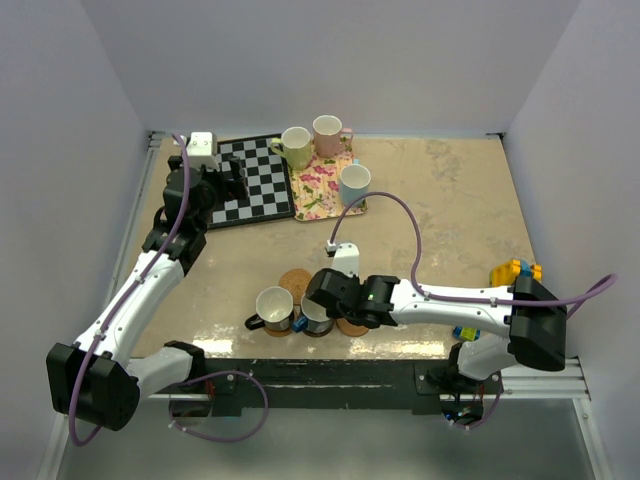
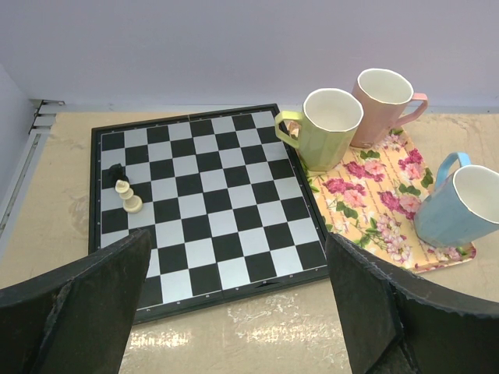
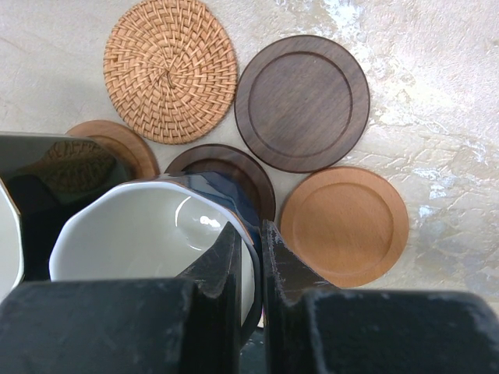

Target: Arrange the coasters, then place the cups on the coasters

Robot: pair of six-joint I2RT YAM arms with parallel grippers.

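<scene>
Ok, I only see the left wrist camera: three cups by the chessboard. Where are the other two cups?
Observer: The black cup and the dark blue cup stand side by side at the near edge of the table.
Operator: Is a gripper holding one?
Observer: Yes, the right gripper is shut on the dark blue cup's rim.
Operator: And the coasters?
Observer: Five coasters lie clustered next to those two cups.

The dark blue cup [image 3: 148, 234] stands upright among coasters [image 3: 302, 101].
</scene>
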